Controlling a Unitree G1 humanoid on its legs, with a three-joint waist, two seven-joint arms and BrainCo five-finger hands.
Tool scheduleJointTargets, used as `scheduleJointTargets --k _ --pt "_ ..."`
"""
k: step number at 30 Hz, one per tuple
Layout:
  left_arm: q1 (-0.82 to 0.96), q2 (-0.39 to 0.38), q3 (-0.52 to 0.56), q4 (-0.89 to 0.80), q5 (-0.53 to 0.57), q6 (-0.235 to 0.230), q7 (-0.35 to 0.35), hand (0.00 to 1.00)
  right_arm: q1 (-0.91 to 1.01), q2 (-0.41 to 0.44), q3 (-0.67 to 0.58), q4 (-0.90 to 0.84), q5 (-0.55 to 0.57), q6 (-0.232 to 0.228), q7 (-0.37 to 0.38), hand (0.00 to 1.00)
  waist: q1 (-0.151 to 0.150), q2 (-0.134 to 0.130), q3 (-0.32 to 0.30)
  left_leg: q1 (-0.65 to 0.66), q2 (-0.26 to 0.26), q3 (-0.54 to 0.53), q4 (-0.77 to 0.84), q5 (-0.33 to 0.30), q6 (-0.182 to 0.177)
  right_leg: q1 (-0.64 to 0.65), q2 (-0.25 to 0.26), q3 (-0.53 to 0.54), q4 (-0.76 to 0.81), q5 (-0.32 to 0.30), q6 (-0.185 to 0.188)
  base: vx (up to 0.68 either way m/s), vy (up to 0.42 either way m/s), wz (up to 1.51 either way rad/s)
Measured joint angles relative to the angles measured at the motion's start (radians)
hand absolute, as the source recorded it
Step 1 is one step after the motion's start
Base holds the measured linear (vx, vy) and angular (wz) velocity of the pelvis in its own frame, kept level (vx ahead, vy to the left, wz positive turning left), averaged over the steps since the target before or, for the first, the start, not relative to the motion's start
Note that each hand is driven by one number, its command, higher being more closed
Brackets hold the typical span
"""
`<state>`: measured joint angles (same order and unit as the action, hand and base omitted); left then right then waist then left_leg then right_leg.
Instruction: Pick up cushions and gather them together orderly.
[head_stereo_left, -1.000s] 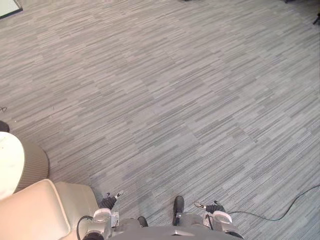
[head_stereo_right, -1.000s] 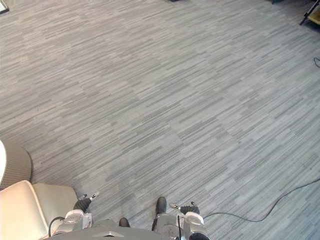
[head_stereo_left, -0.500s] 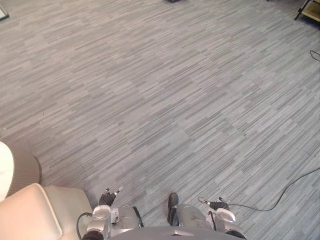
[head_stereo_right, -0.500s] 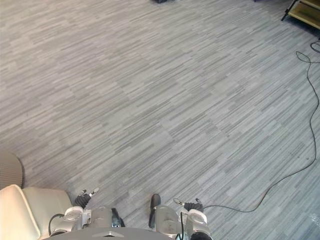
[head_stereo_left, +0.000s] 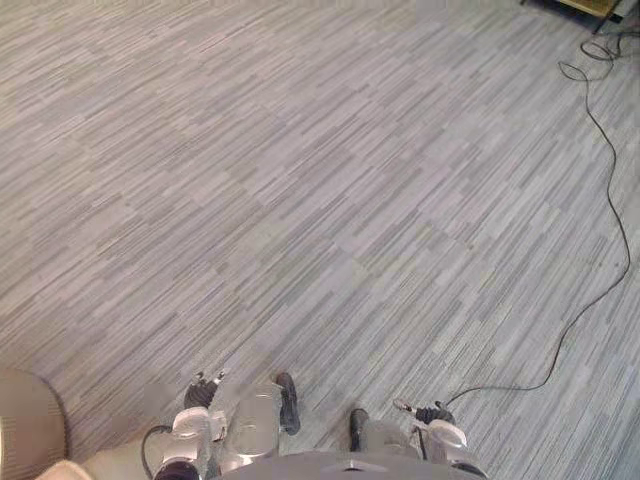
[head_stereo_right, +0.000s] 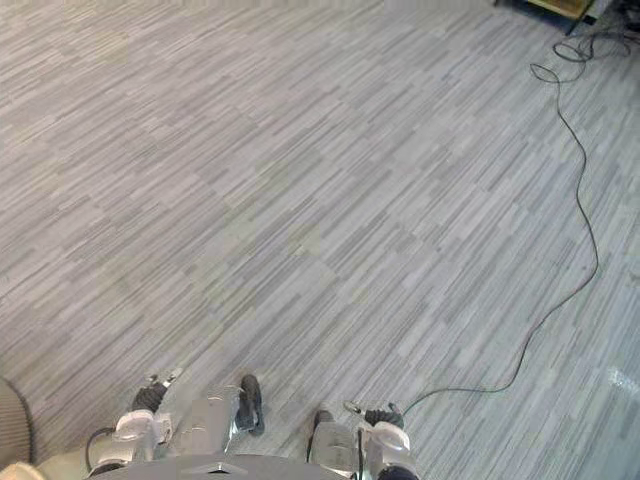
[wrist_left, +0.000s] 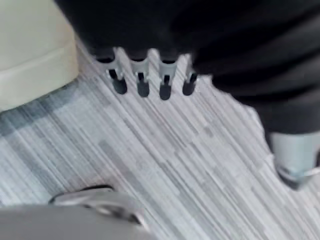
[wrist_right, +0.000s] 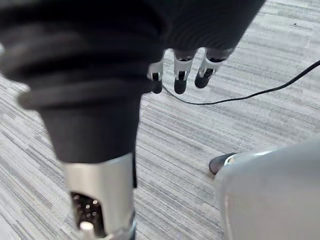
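A cream padded seat stands on the grey carpet close beside my left hand; in the left wrist view its rounded edge sits just past the fingers. That hand hangs low at my side with straight fingers and holds nothing. My right hand hangs at the other side. Its fingers are straight and empty over bare carpet.
A round brown ribbed stool or table side stands at the lower left edge. Striped grey carpet stretches ahead. A low wooden piece of furniture shows at the far right corner.
The camera has swung to the right: the padded seat and the round brown piece have slid off towards the lower left edge. Both hands still hang at my sides.
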<state>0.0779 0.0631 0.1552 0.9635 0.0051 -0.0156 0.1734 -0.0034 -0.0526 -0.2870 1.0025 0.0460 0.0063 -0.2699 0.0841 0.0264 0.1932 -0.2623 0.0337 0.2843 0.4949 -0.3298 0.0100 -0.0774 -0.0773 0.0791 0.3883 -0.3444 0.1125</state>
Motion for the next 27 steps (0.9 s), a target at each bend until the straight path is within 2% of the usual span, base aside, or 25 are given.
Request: scheduleJointTargets --k 2,3,4,5,6,7,8,10,12,13,14,15,16,17,19,20,21,22,23,24,25,26,27 --pt "0.026 0.011 0.0 0.015 0.002 0.008 -0.003 0.0 0.009 0.014 -0.005 -0.003 -0.006 -0.001 0.003 0.0 -0.004 -0.02 -0.014 0.026 -0.028 0.025 -0.006 -0.019 0.007 -0.065 -0.022 0.023 0.217 -0.029 0.039 0.43 0.207 -0.2" --pt "0.034 0.016 -0.001 0.032 0.005 0.016 -0.003 0.0 0.016 0.016 -0.013 -0.005 -0.005 -0.003 0.006 0.0 -0.013 -0.032 -0.021 0.067 -0.052 0.038 -0.009 -0.033 0.043 -0.112 -0.032 0.022 0.424 0.001 0.077 0.45 0.141 -0.03" --pt "0.041 0.019 -0.003 0.032 0.008 0.017 -0.003 0.0 0.015 0.013 -0.012 -0.004 -0.006 -0.002 0.006 0.0 -0.014 -0.038 -0.024 0.092 -0.064 0.047 -0.012 -0.04 0.06 -0.13 -0.041 0.017 0.498 0.035 0.091 0.45 0.114 -0.04" --pt "0.055 0.021 -0.01 0.033 0.009 0.018 -0.003 0.0 0.013 0.012 -0.013 -0.004 -0.007 -0.003 0.009 0.0 -0.016 -0.038 -0.023 0.148 -0.082 0.049 -0.031 -0.055 0.077 -0.155 -0.075 -0.018 0.615 0.107 0.075 0.37 0.086 -0.03" --pt "0.055 0.022 -0.016 0.034 0.01 0.02 -0.003 0.0 0.012 0.012 -0.021 -0.005 -0.009 -0.004 0.009 0.0 -0.021 -0.037 -0.023 0.184 -0.089 0.047 -0.05 -0.059 0.08 -0.168 -0.102 -0.062 0.671 0.117 0.048 0.55 0.09 -0.02" --pt "0.055 0.023 -0.04 0.034 0.01 0.022 -0.004 0.0 -0.007 0.01 -0.035 -0.005 -0.014 -0.003 0.011 0.0 -0.032 -0.022 -0.018 0.263 -0.088 0.035 -0.102 -0.059 0.081 -0.193 -0.132 -0.163 0.74 0.089 -0.014 0.56 0.068 -0.12" --pt "0.053 0.016 -0.05 0.034 0.01 0.022 -0.005 0.0 -0.018 0.001 -0.032 -0.005 -0.016 -0.003 0.013 0.0 -0.033 0.0 -0.013 0.343 -0.072 0.033 -0.16 -0.056 0.076 -0.218 -0.13 -0.253 0.75 0.05 -0.077 0.47 0.052 -0.19" --pt "0.049 0.009 -0.06 0.034 0.016 0.023 -0.005 0.0 -0.023 -0.007 -0.031 -0.016 -0.017 -0.012 0.023 0.0 -0.044 0.023 -0.005 0.429 -0.042 0.036 -0.22 -0.051 0.067 -0.277 -0.122 -0.383 0.696 0.006 -0.134 0.42 0.01 -0.2" --pt "0.032 0.01 -0.064 0.038 0.019 0.023 -0.005 0.0 -0.027 -0.006 -0.031 -0.04 -0.018 -0.012 0.026 0.0 -0.055 0.025 0.0 0.489 -0.018 0.042 -0.245 -0.05 0.066 -0.336 -0.106 -0.469 0.569 0.001 -0.147 0.55 -0.064 -0.15" --pt "0.031 0.013 -0.08 0.043 0.023 0.023 -0.005 0.0 -0.034 -0.009 -0.03 -0.051 -0.019 -0.013 0.029 0.0 -0.064 0.027 0.003 0.531 0.002 0.039 -0.261 -0.049 0.063 -0.387 -0.059 -0.5 0.36 0.05 -0.149 0.53 -0.106 -0.1" --pt "0.026 0.014 -0.081 0.045 0.028 0.023 -0.005 0.0 -0.036 -0.011 -0.03 -0.051 -0.022 -0.012 0.03 0.0 -0.065 0.025 0.005 0.548 0.007 0.037 -0.27 -0.045 0.056 -0.399 -0.034 -0.499 0.237 0.099 -0.147 0.44 -0.098 -0.03" --pt "0.022 0.016 -0.083 0.049 0.034 0.021 -0.005 0.0 -0.035 -0.013 -0.029 -0.048 -0.03 -0.011 0.029 0.0 -0.067 0.02 0.008 0.566 0.006 0.027 -0.277 -0.04 0.047 -0.395 -0.016 -0.497 0.11 0.167 -0.145 0.61 -0.148 0.18" --pt "0.022 0.032 -0.083 0.051 0.044 0.018 -0.005 0.0 -0.019 -0.014 -0.028 -0.041 -0.043 -0.007 0.029 0.0 -0.082 -0.011 0.009 0.62 -0.014 -0.023 -0.289 -0.025 0.001 -0.364 0.003 -0.457 -0.132 0.425 -0.197 0.77 -0.184 0.2" --pt "0.001 0.017 -0.085 0.071 0.058 0.015 -0.004 0.0 -0.028 -0.031 -0.031 -0.039 -0.051 -0.001 0.029 0.0 -0.084 0.018 0.018 0.617 0.008 -0.073 -0.264 -0.011 -0.029 -0.353 0.023 -0.445 -0.123 0.491 -0.252 0.76 -0.19 0.21" --pt "-0.028 0.007 -0.089 0.072 0.078 0.009 -0.005 0.0 -0.041 -0.044 -0.033 -0.025 -0.055 -0.001 0.028 0.0 -0.093 0.037 0.033 0.573 0.013 -0.136 -0.269 -0.015 -0.023 -0.357 0.026 -0.438 -0.094 0.436 -0.258 0.44 -0.165 0.01" --pt "-0.029 0.004 -0.089 0.07 0.084 0.009 -0.005 0.0 -0.041 -0.044 -0.04 -0.017 -0.053 -0.001 0.029 0.0 -0.093 0.041 0.032 0.557 0.02 -0.15 -0.259 -0.01 -0.032 -0.35 0.029 -0.442 -0.079 0.414 -0.257 0.37 -0.184 -0.03" --pt "-0.029 0.001 -0.089 0.07 0.088 0.009 -0.005 0.0 -0.037 -0.05 -0.042 -0.004 -0.053 -0.001 0.028 0.0 -0.097 0.05 0.032 0.524 0.043 -0.157 -0.216 0.032 -0.041 -0.328 0.037 -0.454 -0.047 0.368 -0.247 0.36 -0.147 -0.11" --pt "-0.029 -0.004 -0.09 0.07 0.088 0.008 -0.005 0.0 -0.027 -0.054 -0.042 -0.002 -0.054 0.003 0.027 0.0 -0.094 0.061 0.031 0.517 0.067 -0.161 -0.099 0.06 -0.057 -0.292 0.056 -0.453 -0.023 0.32 -0.232 0.37 -0.131 -0.02" --pt "-0.028 -0.005 -0.093 0.07 0.088 0.008 -0.005 0.0 -0.014 -0.055 -0.041 -0.005 -0.054 0.002 0.027 0.0 -0.094 0.072 0.026 0.492 0.087 -0.172 -0.013 0.088 -0.073 -0.261 0.069 -0.46 -0.029 0.297 -0.226 0.39 -0.093 -0.04" --pt "-0.028 -0.004 -0.096 0.069 0.088 0.008 -0.006 0.0 0.004 -0.06 -0.036 -0.006 -0.054 0.0 0.025 0.0 -0.095 0.083 0.019 0.424 0.114 -0.179 0.172 0.203 -0.081 -0.201 0.095 -0.461 -0.061 0.28 -0.214 0.5 -0.036 -0.17" --pt "-0.024 -0.004 -0.097 0.07 0.087 0.007 -0.006 0.0 0.01 -0.069 -0.018 -0.006 -0.053 -0.001 0.021 0.0 -0.083 0.097 0.016 0.339 0.156 -0.168 0.366 0.342 -0.114 -0.125 0.129 -0.435 -0.141 0.278 -0.217 0.49 -0.008 -0.3" --pt "-0.022 -0.004 -0.096 0.07 0.087 0.007 -0.007 0.0 0.012 -0.073 -0.005 -0.005 -0.053 -0.002 0.02 0.0 -0.081 0.102 0.013 0.293 0.181 -0.146 0.451 0.317 -0.099 -0.095 0.142 -0.425 -0.174 0.279 -0.218 0.5 0.018 -0.37" --pt "-0.023 -0.003 -0.087 0.069 0.087 0.007 -0.007 0.0 0.011 -0.072 0.001 -0.004 -0.053 -0.002 0.02 0.0 -0.08 0.105 0.015 0.225 0.217 -0.109 0.555 0.254 -0.068 -0.044 0.153 -0.415 -0.217 0.281 -0.225 0.41 0.016 -0.24"
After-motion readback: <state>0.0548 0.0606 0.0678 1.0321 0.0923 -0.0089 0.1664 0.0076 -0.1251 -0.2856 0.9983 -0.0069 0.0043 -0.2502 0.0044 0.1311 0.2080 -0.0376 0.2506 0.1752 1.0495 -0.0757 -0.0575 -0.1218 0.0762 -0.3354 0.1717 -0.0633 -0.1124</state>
